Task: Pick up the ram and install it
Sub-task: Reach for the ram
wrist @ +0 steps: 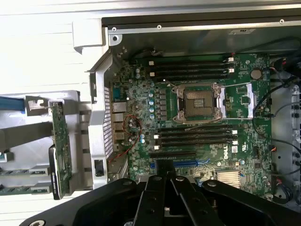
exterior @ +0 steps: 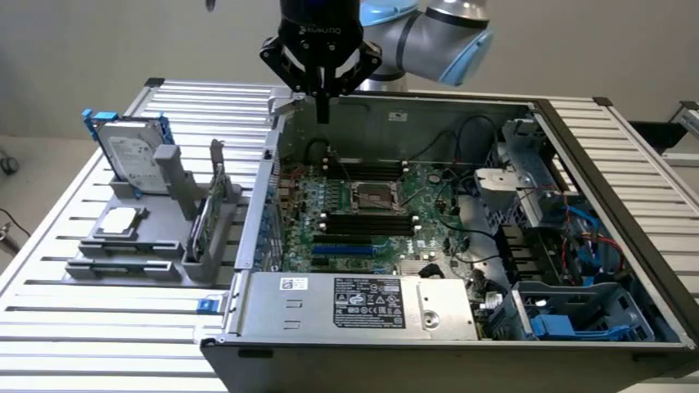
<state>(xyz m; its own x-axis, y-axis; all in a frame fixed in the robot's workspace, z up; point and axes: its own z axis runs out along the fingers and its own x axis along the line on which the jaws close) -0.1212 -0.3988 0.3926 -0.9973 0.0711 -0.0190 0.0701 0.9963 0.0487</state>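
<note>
Gripper (exterior: 322,113) pressed shut and empty over the open case (exterior: 437,352), ram (wrist: 19,189) hard to make out

The ram seems to be the thin greenish strip lying edge-up in the grey fixture (exterior: 131,266) outside the case, cut off at the frame edge and too slim to be sure of. The gripper hangs above the case's far wall in the exterior view, pinching nothing, and its black body hides part of the motherboard (wrist: 141,155) in the wrist view. A bracketed green card (wrist: 60,141) stands in the fixture on the side nearest the case, and the black slots (wrist: 193,136) look unfilled
</note>
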